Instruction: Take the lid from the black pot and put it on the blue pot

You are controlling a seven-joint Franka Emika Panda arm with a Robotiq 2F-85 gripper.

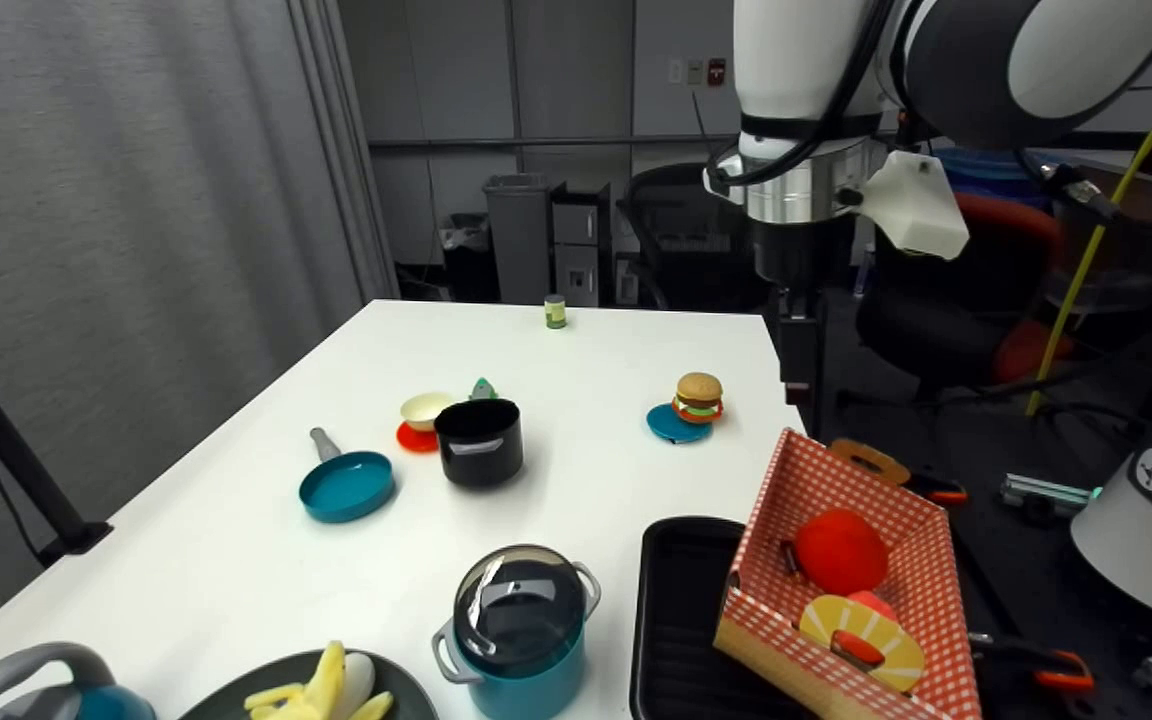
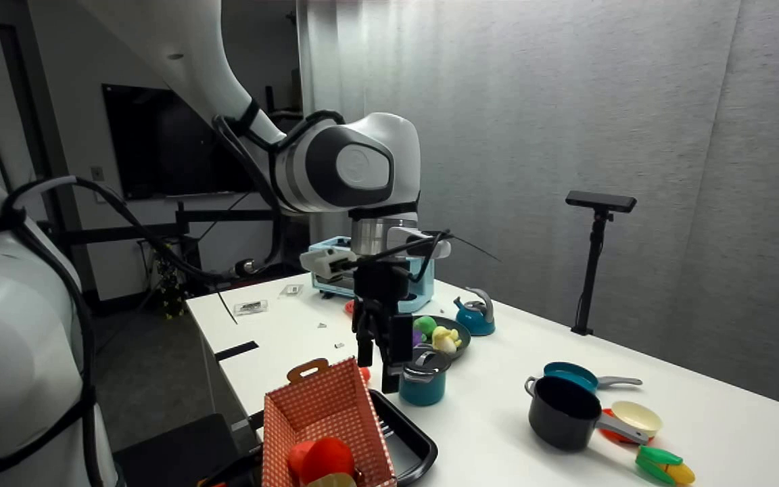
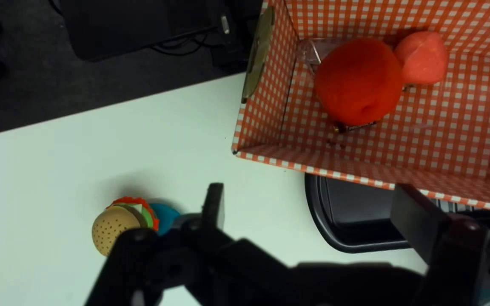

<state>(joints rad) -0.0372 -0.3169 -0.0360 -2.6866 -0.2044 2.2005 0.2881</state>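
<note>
Looks glossy and glass-like on the dark round lid (image 1: 519,612), smooth and plastic-like on the teal-blue round pot (image 1: 536,684), smooth on the black squat cylindrical pot (image 1: 481,462); appears rough-woven across the grey cloth curtain (image 2: 531,101), papery inside the red-and-white checked rectangular box (image 3: 440,140).

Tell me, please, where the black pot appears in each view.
In an exterior view, the black pot is slightly left of centre.
In an exterior view, the black pot is at lower right.
In the wrist view, it is absent.
Shared landmark: the red-checked box, in all three.
</note>
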